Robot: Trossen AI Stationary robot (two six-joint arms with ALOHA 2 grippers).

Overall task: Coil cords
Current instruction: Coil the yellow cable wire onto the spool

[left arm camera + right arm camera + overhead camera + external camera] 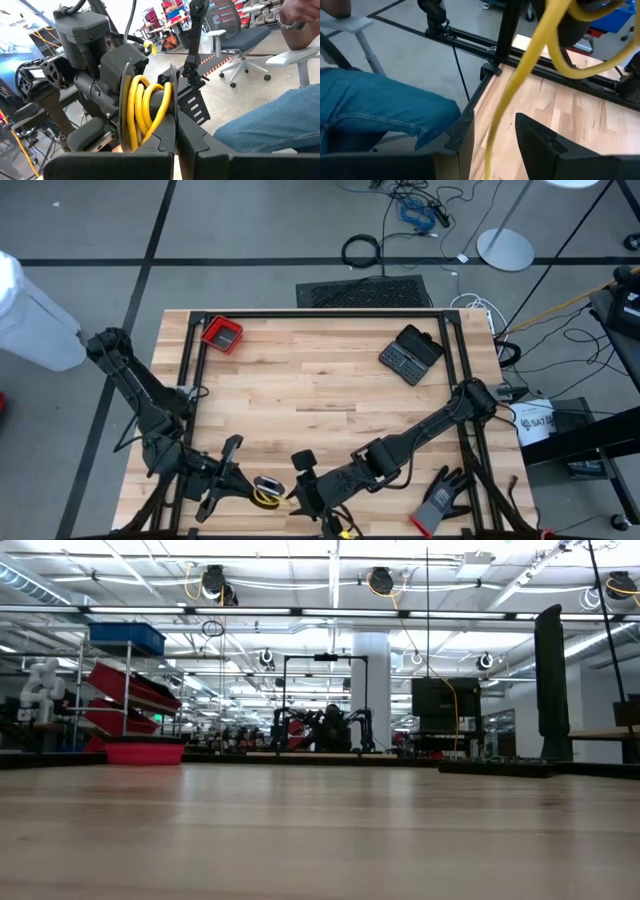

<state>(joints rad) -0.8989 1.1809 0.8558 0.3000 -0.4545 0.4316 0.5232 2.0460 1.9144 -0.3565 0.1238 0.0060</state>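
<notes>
- Left gripper [240, 483] sits at the near edge of the table [320, 380], left of centre, its fingers [167, 107] pinched right down on the thin dark rim of the yellow cord's spool.
- From the left wrist, that cord [142, 112] is wound in several loops, bunched together and standing upright between the two dark discs of the spool.
- Right gripper [305, 485] is just beside it, also at the near edge, the two grippers facing each other with the yellow coil between them.
- From the right wrist, a loose length of the yellow cord [520, 85] runs down between its fingers [545, 145]; they stand apart with the strand in the gap, and I can't tell whether either pad touches it.
- A bit more yellow shows at the table's very edge under the right gripper, in the overhead view.
- The black cord: I can't pick it out with any certainty in these views.
- Elsewhere on the wood: a red tray [222, 334] at the far left corner, a black case [411, 354] lying open toward the far right, and a grey-black glove with red cuff [440, 501] near the right front corner, well apart from both grippers.
- Both wrist views catch a person's leg in blue jeans [270, 125] just off the table's near side.
- The low view shows the red tray at left, the open black case at right, bare tabletop and the room behind.
</notes>
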